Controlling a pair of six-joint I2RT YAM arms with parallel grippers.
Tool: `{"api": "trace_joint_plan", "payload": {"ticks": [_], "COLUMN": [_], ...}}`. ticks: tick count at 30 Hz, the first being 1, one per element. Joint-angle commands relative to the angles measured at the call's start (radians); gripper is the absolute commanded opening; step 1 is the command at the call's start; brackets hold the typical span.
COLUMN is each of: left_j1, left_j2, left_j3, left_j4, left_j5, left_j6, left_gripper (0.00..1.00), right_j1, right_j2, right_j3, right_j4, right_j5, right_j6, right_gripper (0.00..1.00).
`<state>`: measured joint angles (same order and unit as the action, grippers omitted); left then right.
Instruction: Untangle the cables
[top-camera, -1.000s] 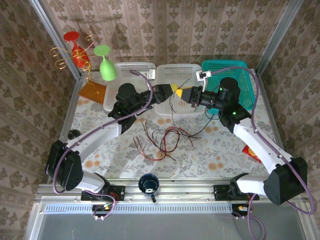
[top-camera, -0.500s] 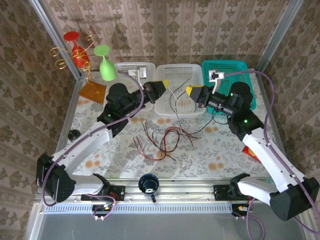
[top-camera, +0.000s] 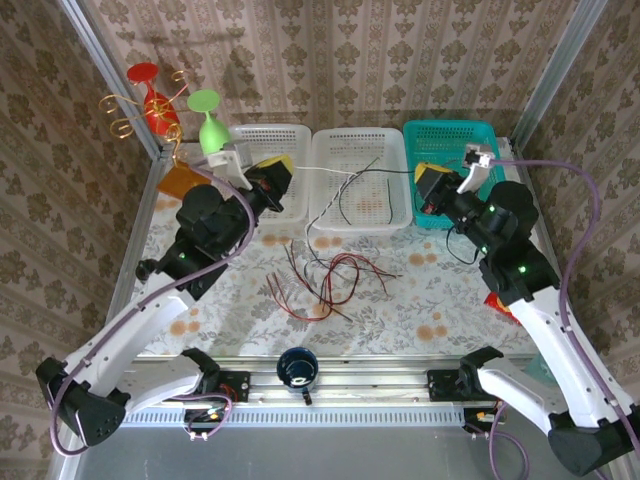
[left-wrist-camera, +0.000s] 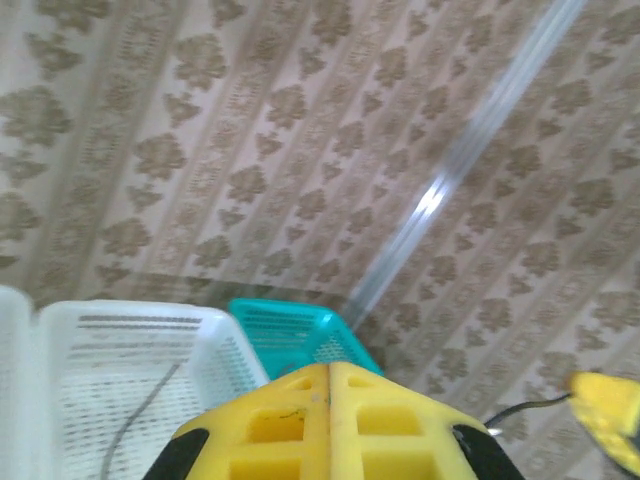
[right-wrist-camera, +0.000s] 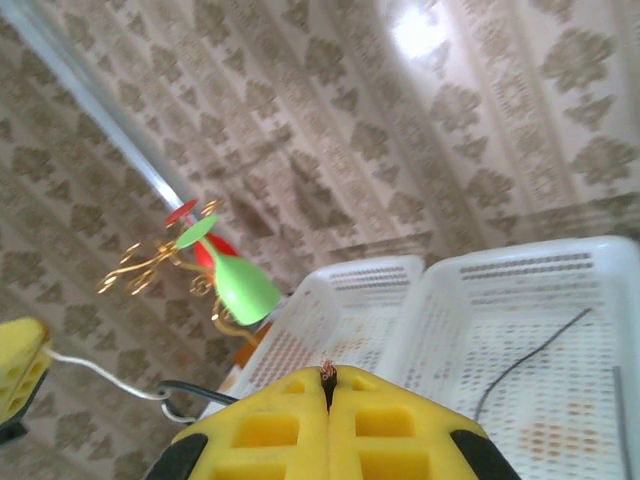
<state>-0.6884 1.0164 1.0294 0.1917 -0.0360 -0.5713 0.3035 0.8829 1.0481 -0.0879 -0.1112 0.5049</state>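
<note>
1. The floral-patterned table (top-camera: 420, 320) carries a middle white basket (top-camera: 372, 150) at its far edge.
2. A second white basket (top-camera: 262, 135) sits just left of it and a teal basket (top-camera: 450, 135) just right.
3. Red and black cables (top-camera: 335, 275) lie tangled just in front of the middle basket.

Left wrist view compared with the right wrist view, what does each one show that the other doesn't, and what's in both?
Left wrist: the teal basket. Right wrist: the green glass, the red glass and the gold wire stand. Both: the middle white basket, the shut left gripper and right gripper, and the cable held between them.
</note>
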Motion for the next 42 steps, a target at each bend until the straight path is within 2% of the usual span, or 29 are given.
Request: {"api": "trace_joint_plan", "payload": {"ticks": [1,9,12,17,24,29,42], "left_j1": [0.013,0.065,0.112,0.198,0.374,0.505,0.715], "left_j2": [-0.06,-0.132,-0.162,-0.22,-0.242,-0.265,-0.289], "left_j3": [-0.024,-0.015,-0.001,-0.003,0.026,0.012,-0.044], "left_j4": [-0.044,-0.155,-0.231,-0.292,-0.434,-0.495,-0.595], "left_j5": [-0.174,-0.256,-0.272,-0.285,-0.203,-0.127,0.031], "left_j6": [0.057,0.119,0.128,0.148,0.15,0.128,0.036], "left_gripper": [0.0,0.0,0.0,0.0,0.0,0.0,0.0], "right_j1": [-0.018,-0.037,-0.054,-0.113,-0.173,-0.202,-0.234], "right_j2": [-0.041,-0.065,-0.077,-0.091,-0.085,-0.087,-0.166], "right_j3": [0.038,0.079,0.087,0.106,0.143,0.152,0.054], "right_j4": [-0.028,-0.062,-0.08,-0.087,-0.114,-0.133,-0.09], "right_j5": [0.182,0.283,0.342,0.357,0.385,0.476,0.646], "right_j6": [-0.051,-0.119,-0.135,-0.136,-0.17,-0.177,-0.169], "right_gripper": [0.0,0.0,0.0,0.0,0.0,0.0,0.0]}}
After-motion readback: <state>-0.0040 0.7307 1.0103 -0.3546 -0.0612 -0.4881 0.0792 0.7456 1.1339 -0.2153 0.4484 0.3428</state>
